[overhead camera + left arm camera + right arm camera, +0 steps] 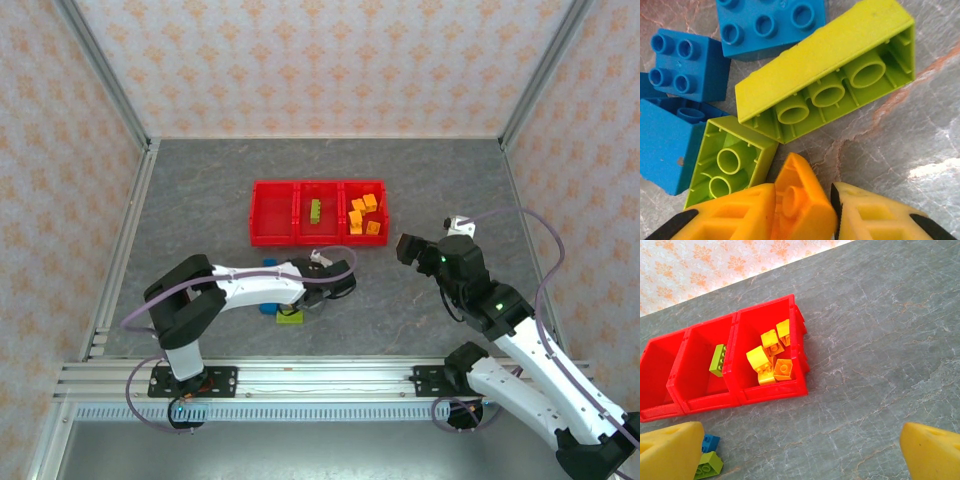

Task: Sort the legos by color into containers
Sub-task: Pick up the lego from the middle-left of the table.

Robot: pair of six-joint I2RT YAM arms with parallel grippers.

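Note:
My left gripper (804, 187) is low over the table, its yellow fingers (730, 215) pressed against both sides of a small orange lego (807, 212) lying with its hollow side up. Just past it are a long lime green lego (825, 65) on its side, a small lime one (730, 160) and blue legos (685, 62). From above, that gripper (335, 285) is in front of the red containers (300, 240). The right container holds several orange-yellow legos (771, 357), the middle one a lime lego (717, 360). My right gripper (800, 450) hangs open above bare table to the right of the containers.
Loose blue (268, 265) and green (290, 317) legos lie around the left arm's forearm near the front. Patterned walls and metal rails (120, 250) close the table in on three sides. Bare grey tabletop (880, 365) spreads right of the containers.

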